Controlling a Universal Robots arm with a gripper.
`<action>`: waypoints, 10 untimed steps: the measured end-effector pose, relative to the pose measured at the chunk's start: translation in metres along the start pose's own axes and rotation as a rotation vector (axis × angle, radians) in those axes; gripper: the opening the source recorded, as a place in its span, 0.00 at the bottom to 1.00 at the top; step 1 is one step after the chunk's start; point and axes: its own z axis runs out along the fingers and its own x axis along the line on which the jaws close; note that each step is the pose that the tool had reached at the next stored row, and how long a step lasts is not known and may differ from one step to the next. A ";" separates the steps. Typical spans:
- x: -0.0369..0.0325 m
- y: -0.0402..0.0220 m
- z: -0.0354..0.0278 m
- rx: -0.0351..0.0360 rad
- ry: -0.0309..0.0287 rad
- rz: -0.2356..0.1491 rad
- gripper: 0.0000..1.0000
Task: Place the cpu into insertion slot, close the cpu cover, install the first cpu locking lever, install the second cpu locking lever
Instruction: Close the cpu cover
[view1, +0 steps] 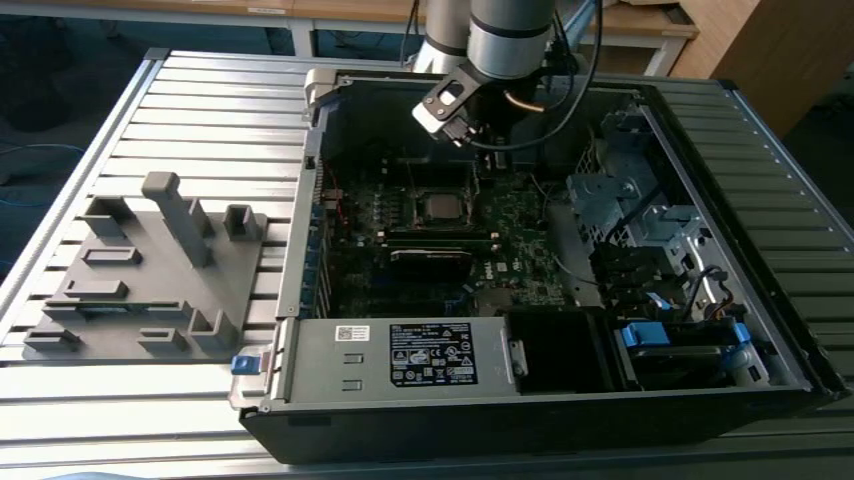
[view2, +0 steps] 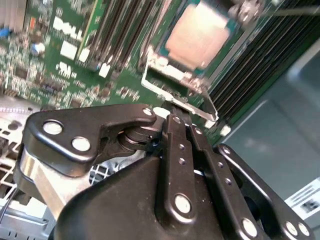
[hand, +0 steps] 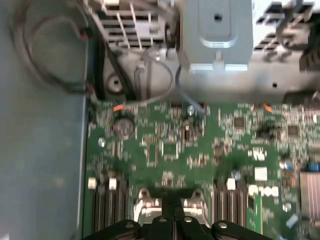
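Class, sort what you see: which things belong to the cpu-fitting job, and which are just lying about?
Job in hand: cpu, cpu cover, locking lever, gripper.
Lying about: grey fixture plate, power supply box, memory slots.

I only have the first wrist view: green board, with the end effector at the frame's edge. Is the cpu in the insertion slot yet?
Observer: Yes. In the second wrist view the cpu lies seated flat, metal top up.
Operator: And the cover?
Observer: The cpu cover looks raised, a silvery frame beside the chip.
Operator: Where is the end effector relative to it?
Observer: The end effector sits just off the cover's edge, beside a silvery wire lever that juts out there.
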 end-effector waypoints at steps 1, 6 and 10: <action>0.0000 -0.0045 -0.0002 -0.0018 0.0000 0.000 0.10; 0.0001 -0.0209 -0.0008 -0.0071 0.0001 0.000 0.10; 0.0000 -0.0300 -0.0004 -0.0082 0.0000 0.000 0.10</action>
